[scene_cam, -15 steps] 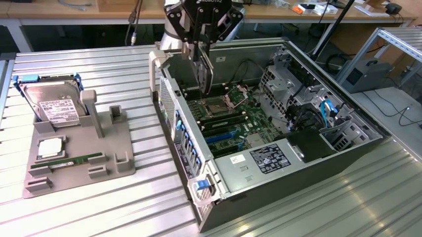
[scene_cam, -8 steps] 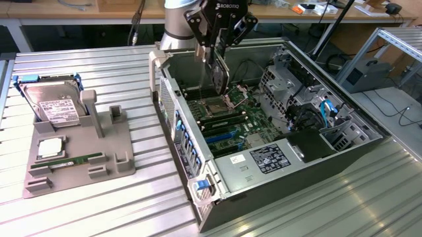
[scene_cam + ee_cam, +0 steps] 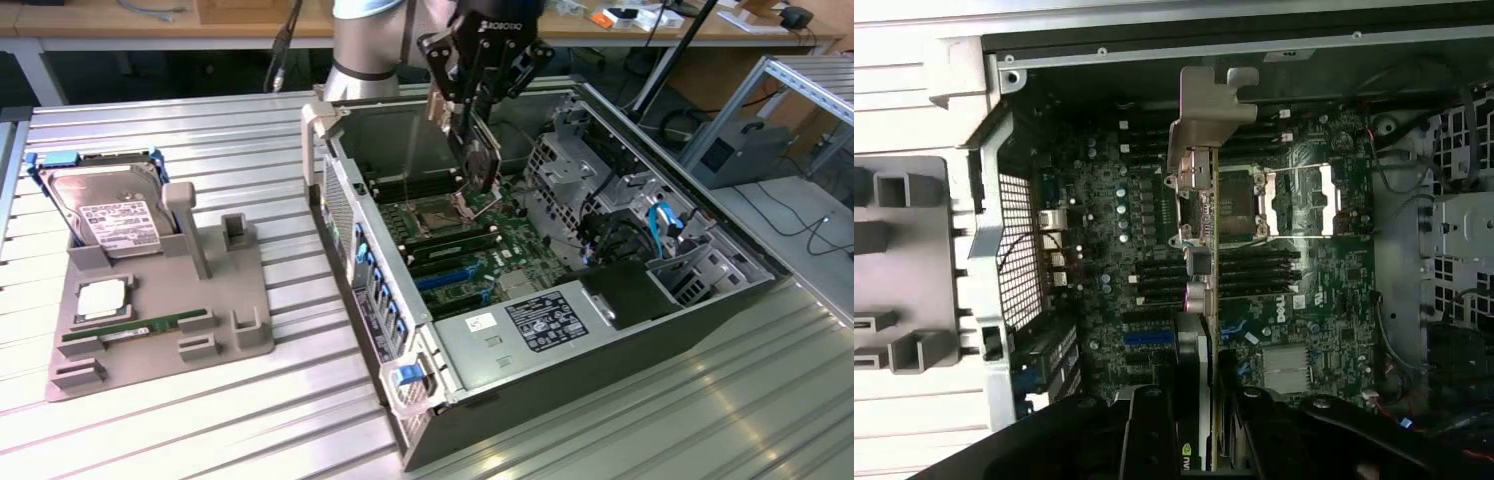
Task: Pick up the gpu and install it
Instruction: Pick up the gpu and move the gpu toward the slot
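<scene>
gpu: dark flat card [image 3: 481, 150] hanging on edge, held in the air over the open computer case [image 3: 614, 390], above the middle of the motherboard [image 3: 505, 215].
gpu from the wrist: seen edge-on [image 3: 1199, 250], with its silver bracket [image 3: 1206, 110] at the end farthest from the jaws.
Jaws: partly closed and clamped on the card's upper end, one finger on each flat face; the card is their only load.
Below the card: the CPU socket [image 3: 434, 212] lies just under its lower end, and the dark memory slots run beside that.
Expansion slots: the blue slot [image 3: 447, 277] and its neighbours sit further along the board, toward the exterior view's lower edge, with nothing plugged into them.
Gap to the board: the card appears clear of the motherboard, though the angle makes it hard to be sure.
Left on the table [image 3: 200, 430]: a grey parts holder [image 3: 227, 330] at the exterior view's left, carrying a hard drive [image 3: 114, 205] and a green RAM stick [image 3: 140, 328].
Progress: the pickup looks done, since the card is in the grip and over the case.
Remaining: the card is not lined up with or seated in any slot, so the install itself is not yet done.
</scene>
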Controlling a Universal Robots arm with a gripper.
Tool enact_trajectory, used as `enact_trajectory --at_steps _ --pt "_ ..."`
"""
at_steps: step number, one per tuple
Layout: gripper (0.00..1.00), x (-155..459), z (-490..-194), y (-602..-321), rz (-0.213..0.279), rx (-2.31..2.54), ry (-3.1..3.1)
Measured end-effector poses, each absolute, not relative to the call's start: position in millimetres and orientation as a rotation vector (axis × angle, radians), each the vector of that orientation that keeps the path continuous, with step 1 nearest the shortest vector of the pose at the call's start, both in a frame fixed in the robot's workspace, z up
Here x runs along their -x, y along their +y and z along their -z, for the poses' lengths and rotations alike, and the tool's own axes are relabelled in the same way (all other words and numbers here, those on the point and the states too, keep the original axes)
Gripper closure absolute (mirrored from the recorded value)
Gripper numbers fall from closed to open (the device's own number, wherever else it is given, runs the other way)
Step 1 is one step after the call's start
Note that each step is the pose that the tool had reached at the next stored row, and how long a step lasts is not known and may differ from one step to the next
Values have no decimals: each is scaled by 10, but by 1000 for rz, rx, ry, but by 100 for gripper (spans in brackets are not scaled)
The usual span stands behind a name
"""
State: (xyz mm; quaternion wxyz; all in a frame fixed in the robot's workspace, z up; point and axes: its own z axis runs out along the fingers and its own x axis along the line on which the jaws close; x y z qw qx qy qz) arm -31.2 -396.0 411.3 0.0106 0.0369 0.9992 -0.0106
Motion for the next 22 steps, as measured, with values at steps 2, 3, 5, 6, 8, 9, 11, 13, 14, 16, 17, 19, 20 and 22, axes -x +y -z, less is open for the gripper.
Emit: enact_trajectory --at_steps 2,3,5,6,8,9,11,13,14,16,17,19,20,22 --pt "73 224 -4089 -3961 37 -115 3118" --pt "73 199 -4083 -3962 38 -115 3118" --pt "73 97 -4053 -3965 44 -115 3118" --pt "73 64 -4039 -3966 47 -115 3118" --pt "73 -14 -4008 -3966 54 -115 3118" --pt "73 -72 -3987 -3967 58 -115 3117" --pt "73 -161 -3956 -3969 64 -115 3117" --pt "73 -250 -3919 -3971 72 -115 3117" --pt "73 -281 -3903 -3972 75 -115 3117" --pt "73 -376 -3840 -3982 84 -115 3116" --pt "73 -408 -3817 -3985 88 -115 3116" --pt "73 -481 -3770 -3991 95 -115 3116" --pt "73 -513 -3753 -3992 98 -115 3116" --pt "73 -559 -3723 -3992 105 -114 3115"
